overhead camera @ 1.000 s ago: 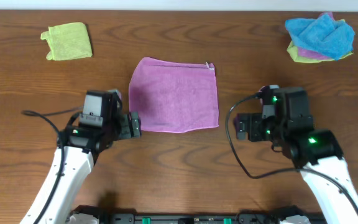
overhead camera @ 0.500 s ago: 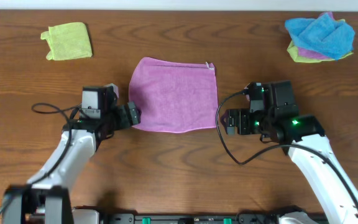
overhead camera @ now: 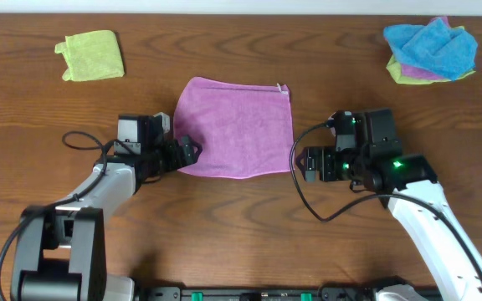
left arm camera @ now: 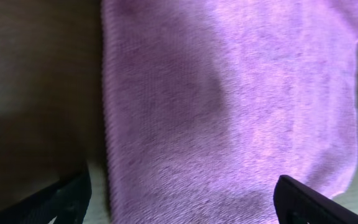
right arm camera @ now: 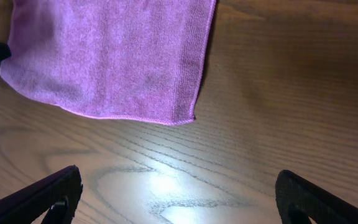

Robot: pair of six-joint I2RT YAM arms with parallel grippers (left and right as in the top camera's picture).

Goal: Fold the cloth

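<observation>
The mauve cloth (overhead camera: 236, 127) lies flat on the wooden table, its small white tag at the far right corner. My left gripper (overhead camera: 188, 154) is open at the cloth's near left corner; in the left wrist view the cloth (left arm camera: 229, 106) fills the space between the open fingers (left arm camera: 182, 202). My right gripper (overhead camera: 305, 164) is open just right of the cloth's near right corner. In the right wrist view the cloth (right arm camera: 110, 56) lies ahead of the open fingers (right arm camera: 179, 196), which are over bare wood.
A lime-green cloth (overhead camera: 91, 55) lies at the far left. A pile of blue, green and pink cloths (overhead camera: 431, 48) sits at the far right. The table (overhead camera: 241, 217) is dark wood.
Both arms moved inward toward the cloth. The left gripper slid right onto the near left corner; the right gripper moved left to the near right corner and then stayed.
</observation>
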